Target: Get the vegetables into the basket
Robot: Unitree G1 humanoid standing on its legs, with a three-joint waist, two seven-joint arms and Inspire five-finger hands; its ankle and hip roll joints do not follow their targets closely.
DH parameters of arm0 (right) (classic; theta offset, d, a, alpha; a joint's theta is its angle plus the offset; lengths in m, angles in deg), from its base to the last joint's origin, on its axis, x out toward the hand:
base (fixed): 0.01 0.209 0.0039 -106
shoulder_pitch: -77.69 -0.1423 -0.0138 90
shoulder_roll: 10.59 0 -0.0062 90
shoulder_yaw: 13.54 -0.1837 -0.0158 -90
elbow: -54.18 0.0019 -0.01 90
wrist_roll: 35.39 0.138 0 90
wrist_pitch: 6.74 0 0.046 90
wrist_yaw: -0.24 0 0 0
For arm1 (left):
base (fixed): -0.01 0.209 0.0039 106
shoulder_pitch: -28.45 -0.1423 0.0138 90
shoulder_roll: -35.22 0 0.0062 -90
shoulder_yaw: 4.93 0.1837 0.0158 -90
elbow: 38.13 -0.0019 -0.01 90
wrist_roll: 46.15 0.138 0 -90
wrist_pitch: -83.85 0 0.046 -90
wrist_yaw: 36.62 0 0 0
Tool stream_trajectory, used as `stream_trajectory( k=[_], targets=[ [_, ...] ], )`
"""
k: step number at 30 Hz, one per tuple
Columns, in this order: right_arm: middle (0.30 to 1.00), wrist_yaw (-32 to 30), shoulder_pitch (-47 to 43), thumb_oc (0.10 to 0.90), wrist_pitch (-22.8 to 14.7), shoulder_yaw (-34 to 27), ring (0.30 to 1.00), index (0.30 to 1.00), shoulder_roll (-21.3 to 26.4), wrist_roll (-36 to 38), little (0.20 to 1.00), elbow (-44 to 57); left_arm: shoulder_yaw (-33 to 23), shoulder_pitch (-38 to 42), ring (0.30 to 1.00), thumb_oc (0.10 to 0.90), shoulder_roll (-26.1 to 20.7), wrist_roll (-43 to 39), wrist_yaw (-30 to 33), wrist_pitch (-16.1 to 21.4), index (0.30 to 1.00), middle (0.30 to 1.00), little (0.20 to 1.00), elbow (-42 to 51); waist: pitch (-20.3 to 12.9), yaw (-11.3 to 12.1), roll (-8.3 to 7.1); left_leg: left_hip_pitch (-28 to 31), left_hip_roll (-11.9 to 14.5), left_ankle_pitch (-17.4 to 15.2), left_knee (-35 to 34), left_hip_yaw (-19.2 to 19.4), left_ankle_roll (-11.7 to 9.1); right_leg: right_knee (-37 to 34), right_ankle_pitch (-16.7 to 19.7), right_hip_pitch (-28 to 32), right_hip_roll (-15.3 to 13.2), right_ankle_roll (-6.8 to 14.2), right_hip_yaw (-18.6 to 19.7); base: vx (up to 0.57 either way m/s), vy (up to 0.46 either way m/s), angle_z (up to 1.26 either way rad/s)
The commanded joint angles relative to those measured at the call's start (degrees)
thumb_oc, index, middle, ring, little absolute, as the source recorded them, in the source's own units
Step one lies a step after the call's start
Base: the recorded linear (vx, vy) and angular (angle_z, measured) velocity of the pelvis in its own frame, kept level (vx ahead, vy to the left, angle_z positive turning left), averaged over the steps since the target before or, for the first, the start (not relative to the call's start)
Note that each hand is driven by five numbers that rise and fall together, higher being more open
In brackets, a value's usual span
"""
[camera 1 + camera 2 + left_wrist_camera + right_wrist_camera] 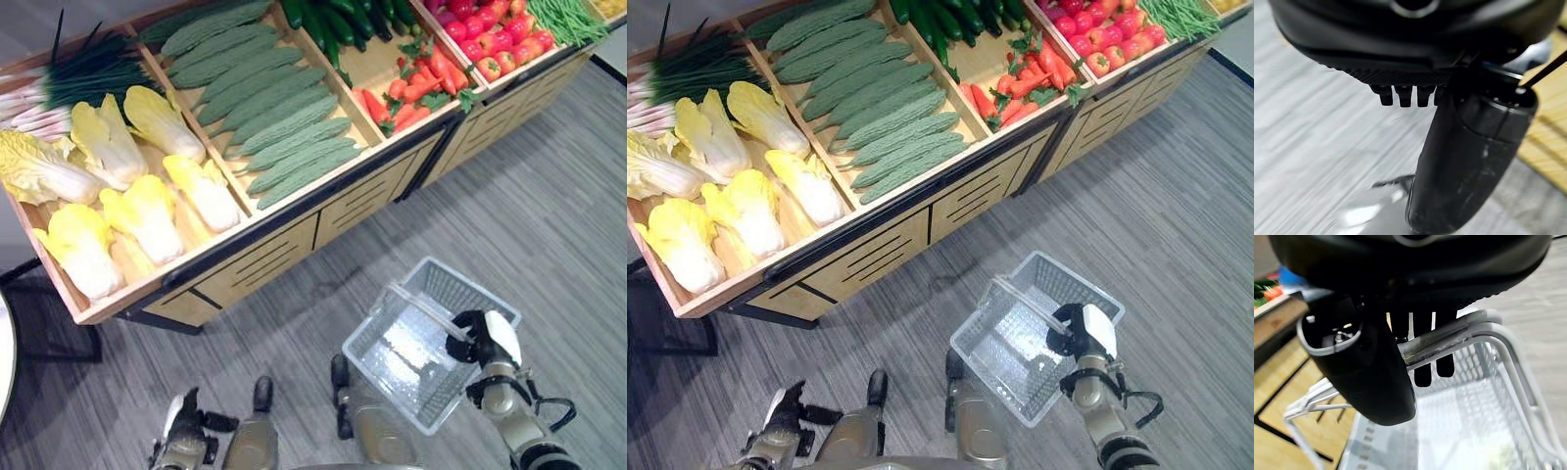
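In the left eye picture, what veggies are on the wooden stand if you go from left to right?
Cabbages → bumpy green gourds → carrots → red apples → green beans.

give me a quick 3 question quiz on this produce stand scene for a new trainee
1. True or false: the basket already holds a vegetable.
2. Which hand grips the basket's handle? A) left hand B) right hand C) both
3. Fill in: on the wooden stand, the compartment directly beside the cabbages, toward the carrots, holds ______.

Key
1. False: through its mesh the basket looks empty.
2. B: the right hand's fingers curl round the handle, while the left hand hangs low by the floor, holding nothing.
3. Bitter gourds, the bumpy green ones.
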Motion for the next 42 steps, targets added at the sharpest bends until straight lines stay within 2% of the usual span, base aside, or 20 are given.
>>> stream_trajectory(
  k=[1,2,3,5,7,9,11,14,15,16,17,18,19,20,24,30,34,39,42],
  targets=[
    [0.3,-3.8,-1.7,0.4,-4.5,-5.3,0.3,0.3,5.3,1.1,0.3,6.2,0.0,2.2,1.0,0.9,-0.7,-0.3,1.5,0.9,1.0,1.0,1.0,1.3,-1.9,-0.7,-1.26,3.1,0.4,-3.9,1.8,2.8,-1.1,3.1,-1.1,1.0,-3.7,4.0,3.3,0.07,-0.157,1.16],
    [0.3,-4.0,-1.0,0.4,-4.4,-5.8,0.3,0.3,5.3,1.3,0.3,6.0,0.3,2.6,1.0,0.9,-0.4,-0.3,1.4,0.7,1.0,1.0,1.0,1.6,-1.9,-1.1,-1.14,2.3,0.6,-3.7,2.7,5.2,-0.9,3.2,-1.5,1.6,-4.2,3.8,2.2,0.06,-0.143,0.78],
    [0.3,-4.3,0.2,0.4,-4.3,-6.6,0.3,0.3,4.8,1.9,0.3,5.6,0.7,3.1,1.0,0.9,-0.3,-0.3,1.6,0.6,1.0,1.0,1.0,1.7,-1.7,-1.8,-0.96,1.2,1.0,-3.3,3.4,10.1,-0.7,3.2,-2.0,3.0,-4.8,3.6,0.2,0.05,-0.114,0.83],
    [0.3,-5.0,1.4,0.4,-4.0,-7.2,0.3,0.3,4.0,2.3,0.3,5.2,1.3,3.6,1.0,0.9,-0.5,0.4,1.9,0.4,1.0,1.0,1.0,2.0,-1.7,-2.4,-0.52,0.0,1.6,-2.3,2.0,14.3,-0.6,2.5,-2.0,3.9,-5.6,3.8,-1.8,0.07,-0.025,1.21],
    [0.3,-5.1,1.3,0.4,-3.8,-6.6,0.3,0.3,3.1,2.2,0.3,4.7,2.0,3.1,1.0,0.9,-0.7,1.6,2.2,0.3,1.0,1.0,1.0,1.7,-2.2,-2.2,0.51,-1.1,1.4,-0.2,-1.5,14.2,-0.8,2.4,-2.3,4.9,-6.0,4.9,-2.3,0.22,0.202,0.71],
    [0.3,-4.5,1.0,0.4,-3.5,-5.9,0.3,0.3,2.2,2.2,0.3,3.2,1.5,2.2,1.0,0.9,-1.0,1.7,1.8,0.3,1.0,1.0,1.0,1.4,-2.4,-1.8,0.12,-0.6,0.2,-1.9,-0.8,14.7,0.2,3.0,-2.8,6.1,-7.0,5.5,-1.1,0.23,0.312,-0.33],
    [0.3,-3.7,-0.2,0.4,-3.5,-5.4,0.3,0.3,0.2,3.4,0.3,-0.6,1.4,1.7,1.0,0.9,-1.8,2.7,1.6,0.5,1.0,1.0,1.0,0.9,-2.9,-1.0,-1.18,-0.3,-1.7,-3.5,-0.5,16.1,1.4,2.0,0.2,6.8,-9.0,7.1,0.5,0.18,0.354,-0.53],
    [0.3,-3.8,-3.0,0.4,-3.3,-3.8,0.3,0.3,-1.3,4.2,0.3,-6.4,1.1,1.6,1.0,0.9,-2.5,2.2,1.4,0.8,1.0,1.0,1.0,0.7,-3.1,-0.4,-2.14,0.2,-2.9,-4.1,-1.4,16.9,2.4,2.0,3.6,6.3,-10.1,8.5,2.2,0.11,0.285,-0.07],
    [0.3,-3.4,-4.6,0.4,-2.9,-2.5,0.3,0.3,-1.9,4.1,0.3,-10.9,0.8,1.4,1.0,0.9,-2.8,2.0,1.2,1.0,1.0,1.0,1.0,0.2,-3.3,0.1,-2.24,1.3,-3.7,-4.0,-3.1,17.1,3.2,4.4,4.8,5.5,-10.3,9.2,3.3,0.07,0.203,0.1],
    [0.3,-3.4,-4.6,0.4,-2.9,-2.5,0.3,0.3,-1.9,4.1,0.3,-10.9,0.8,1.4,1.0,0.9,-2.8,2.0,1.2,1.0,1.0,1.0,1.0,0.2,-3.3,0.1,-2.24,1.3,-3.7,-4.0,-3.1,17.1,3.2,4.4,4.8,5.5,-10.3,9.2,3.3,0.08,0.305,0.03],
    [0.3,-2.9,-7.1,0.4,-2.5,-0.5,0.3,0.3,-2.3,3.7,0.3,-16.7,1.1,1.3,1.0,0.9,-3.2,1.6,0.6,1.2,1.0,1.0,1.0,0.0,-2.8,0.2,-1.6,3.1,-3.5,-3.3,-5.1,17.0,4.0,12.2,6.6,2.5,-8.8,9.3,5.0,0.11,0.144,-0.11],
    [0.3,-2.6,-9.1,0.4,-2.2,0.6,0.3,0.3,-2.7,4.0,0.3,-22.2,1.5,1.5,1.0,0.9,-3.3,1.3,0.3,1.6,1.0,1.0,1.0,-0.8,-2.8,0.3,-1.39,4.5,-3.2,-3.0,-6.5,16.6,3.4,9.4,5.4,1.5,-8.4,9.0,5.0,0.18,0.041,-0.1],
    [0.3,-2.9,-9.6,0.4,-2.3,-0.1,0.3,0.3,-3.2,5.6,0.3,-25.4,1.1,2.0,1.0,0.9,-3.6,0.1,0.2,1.9,1.0,1.0,1.0,-1.3,-2.4,-0.3,-1.38,4.7,-2.7,-3.0,-6.3,14.9,2.6,4.7,4.8,0.3,-8.1,9.0,7.4,0.15,-0.127,0.06],
    [0.3,-3.0,-9.1,0.4,-2.2,-0.2,0.3,0.3,-3.4,5.8,0.3,-25.9,0.9,1.8,1.0,0.9,-3.5,-0.2,0.2,1.9,1.0,1.0,1.0,-1.5,-2.6,-0.2,-1.42,4.4,-2.5,-3.1,-5.7,14.5,2.3,3.3,3.1,1.3,-8.0,8.9,7.6,0.07,-0.157,0.34],
    [0.3,-2.4,-8.3,0.4,-1.7,-1.5,0.3,0.3,-3.6,6.4,0.3,-32.1,-0.7,0.9,1.0,0.9,-2.8,-0.5,-0.5,1.2,1.0,1.0,1.0,-3.3,-4.3,1.0,-1.59,3.6,-0.7,-1.1,-7.3,13.5,0.5,-2.5,2.1,4.8,-7.2,7.6,4.7,0.01,-0.204,0.55],
    [0.3,-0.8,-5.1,0.4,-0.4,-3.1,0.3,0.3,-3.3,5.7,0.3,-37.9,-3.4,-0.7,1.0,0.9,-1.1,-2.0,-0.7,0.4,1.0,1.0,1.0,-4.6,-5.4,1.2,-0.88,4.1,1.0,-0.2,-7.6,11.9,-0.8,-5.4,1.4,8.1,-6.0,6.5,2.2,0.02,-0.132,0.19],
    [0.3,-0.4,-4.4,0.4,-0.2,-3.7,0.3,0.3,-3.7,6.1,0.3,-38.9,-5.0,-1.6,1.0,0.9,-0.7,-3.0,-0.2,0.3,1.0,1.0,1.0,-5.5,-5.8,1.3,-0.55,4.3,1.1,-0.1,-7.6,11.4,-1.0,-6.2,1.5,9.3,-5.8,6.2,1.6,0.01,-0.048,0.11],
    [0.3,0.5,-3.2,0.4,0.0,-2.8,0.3,0.3,-5.5,5.0,0.3,-41.7,-9.5,-2.1,1.0,0.9,-1.2,-5.4,3.6,0.9,1.0,1.0,1.0,-6.0,-7.3,1.8,-0.01,5.2,1.2,-0.6,-7.6,11.8,-1.2,-7.5,1.6,10.6,-6.1,6.5,1.3,0.01,-0.002,-0.01],
    [0.3,0.5,-2.0,0.4,0.0,-2.9,0.3,0.3,-7.1,4.6,0.3,-43.0,-13.3,-1.8,1.0,0.9,-3.0,-8.6,7.5,2.8,1.0,1.0,1.0,-4.1,-7.9,2.1,0.08,5.8,1.1,-0.9,-7.6,11.8,-1.4,-7.5,1.4,11.2,-6.3,6.7,1.1,0.0,0.0,0.0]
  ],
)
